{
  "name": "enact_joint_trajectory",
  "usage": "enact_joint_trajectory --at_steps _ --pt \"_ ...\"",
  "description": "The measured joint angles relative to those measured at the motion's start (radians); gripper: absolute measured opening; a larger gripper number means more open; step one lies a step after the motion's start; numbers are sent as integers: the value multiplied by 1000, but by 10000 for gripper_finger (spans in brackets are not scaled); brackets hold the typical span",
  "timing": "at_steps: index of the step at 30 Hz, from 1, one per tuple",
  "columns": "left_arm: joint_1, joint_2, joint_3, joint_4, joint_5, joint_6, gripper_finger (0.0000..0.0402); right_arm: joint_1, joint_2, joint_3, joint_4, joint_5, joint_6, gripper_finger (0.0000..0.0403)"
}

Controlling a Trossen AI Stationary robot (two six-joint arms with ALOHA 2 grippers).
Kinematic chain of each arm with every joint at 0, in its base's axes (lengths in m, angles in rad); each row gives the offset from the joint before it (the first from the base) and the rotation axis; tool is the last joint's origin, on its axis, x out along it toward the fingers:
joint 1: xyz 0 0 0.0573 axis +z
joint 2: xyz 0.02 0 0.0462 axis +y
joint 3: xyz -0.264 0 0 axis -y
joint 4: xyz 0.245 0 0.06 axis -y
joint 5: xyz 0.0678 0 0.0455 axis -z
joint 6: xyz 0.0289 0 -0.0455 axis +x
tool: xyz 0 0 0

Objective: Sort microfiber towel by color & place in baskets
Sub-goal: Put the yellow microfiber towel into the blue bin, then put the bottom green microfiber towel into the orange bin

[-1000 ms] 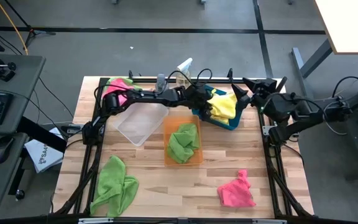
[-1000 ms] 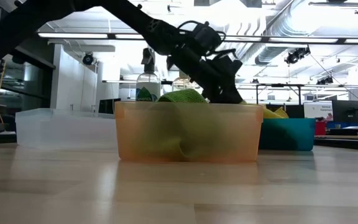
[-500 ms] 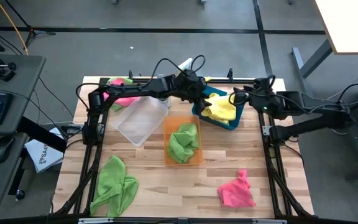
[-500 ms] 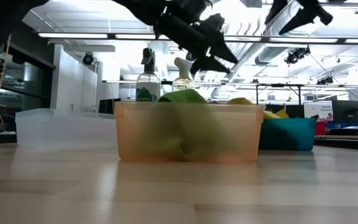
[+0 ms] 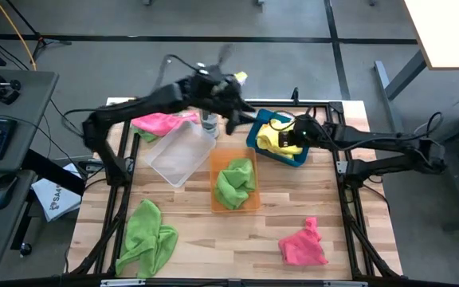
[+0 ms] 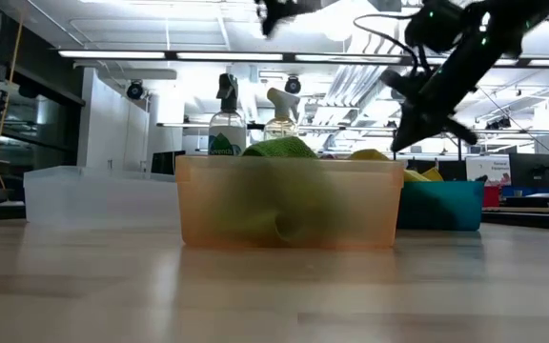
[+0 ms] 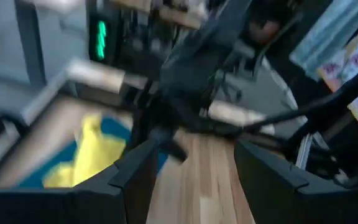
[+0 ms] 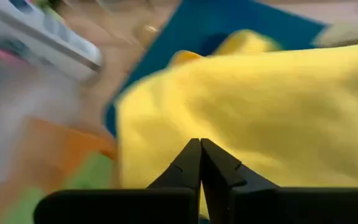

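A yellow microfiber towel (image 5: 280,139) lies in the blue basket (image 5: 296,160), at the far right of the three baskets. My right gripper (image 5: 296,131) hangs shut at this towel (image 8: 260,106). My left gripper (image 5: 233,118) is raised above the table between the spray bottles and the blue basket, open and with nothing in it (image 7: 188,168). A green towel (image 5: 236,182) fills the orange basket (image 5: 213,199). The clear basket (image 5: 180,158) holds nothing. A pink towel (image 5: 162,122) lies on the table at its far corner. My right gripper comes slanting down from the table's right side, its shut fingertips (image 8: 201,149) right at the top of the yellow towel. I cannot tell whether they touch it.
A green towel (image 5: 146,239) lies near the front left and a pink one (image 5: 303,245) near the front right. Two spray bottles (image 6: 227,129) stand behind the baskets. A black frame (image 5: 349,199) runs along the table's edges.
My left gripper has opened, let go of the yellow towel in the blue basket, and risen back toward the far left. My right gripper has come in from the right, dropped over the blue basket and shut.
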Motion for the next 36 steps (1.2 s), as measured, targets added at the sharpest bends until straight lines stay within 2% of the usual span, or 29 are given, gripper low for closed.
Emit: enact_joint_trajectory --at_steps 2,4,9,13,18,23,31,36 --pt "-10 -72 -27 28 -45 11 200 -30 6 -36 121 -32 10 2" --pt "-18 -146 -95 71 -103 11 199 -51 23 -47 169 -44 5 2" --pt "-41 -346 -363 267 -205 -63 199 -84 121 -47 172 -85 -33 1" --pt "-65 -490 -598 440 -293 -172 199 -104 233 -47 176 -73 -48 0" --pt "-93 -642 -789 617 -353 -266 199 -132 363 -45 186 -91 -69 0" --pt "-109 -740 -839 619 -399 -276 199 -144 366 -46 213 -125 -69 0" --pt "-111 -812 -841 603 -401 -215 199 -144 151 -3 211 -82 -100 0" --pt "-111 -830 -841 504 -399 -207 199 -144 15 35 161 -63 -145 3"
